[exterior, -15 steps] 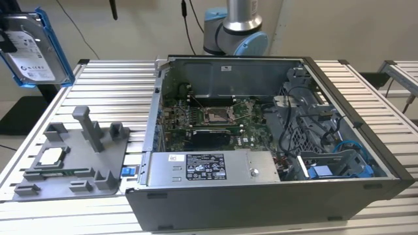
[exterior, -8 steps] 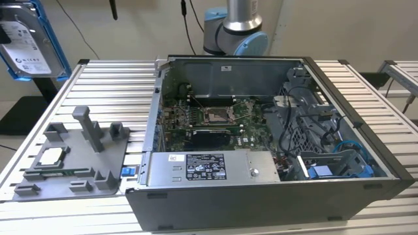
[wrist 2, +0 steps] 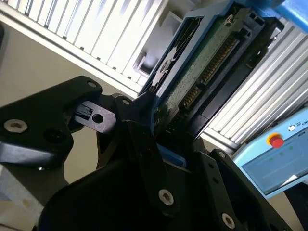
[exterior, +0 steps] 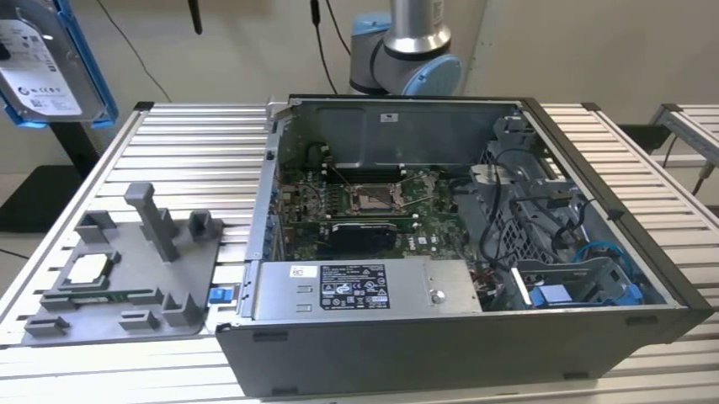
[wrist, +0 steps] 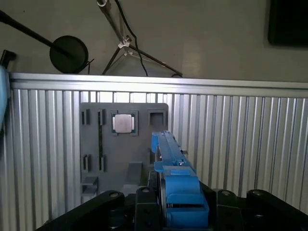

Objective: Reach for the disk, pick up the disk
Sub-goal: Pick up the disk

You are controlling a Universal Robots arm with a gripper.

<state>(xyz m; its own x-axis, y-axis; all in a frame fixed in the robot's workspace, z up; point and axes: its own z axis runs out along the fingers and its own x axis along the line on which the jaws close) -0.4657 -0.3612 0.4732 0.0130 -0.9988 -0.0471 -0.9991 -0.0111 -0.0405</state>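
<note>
Blue-bracketed disk (wrist 2: 207,62) clamped in gripper (wrist 2: 166,122); jaws closed on its two flat faces at near end. Long axis runs straight out from gripper, far end pointing away from wrist. Circuit-board face shows in second wrist view. First wrist view: disk edge-on over grey tray (wrist: 96,144) holding chip (wrist: 123,123), judged not touching. Exterior view: disk raised off table (exterior: 191,135) at that view's left, label showing, well apart from case (exterior: 472,345).
</note>
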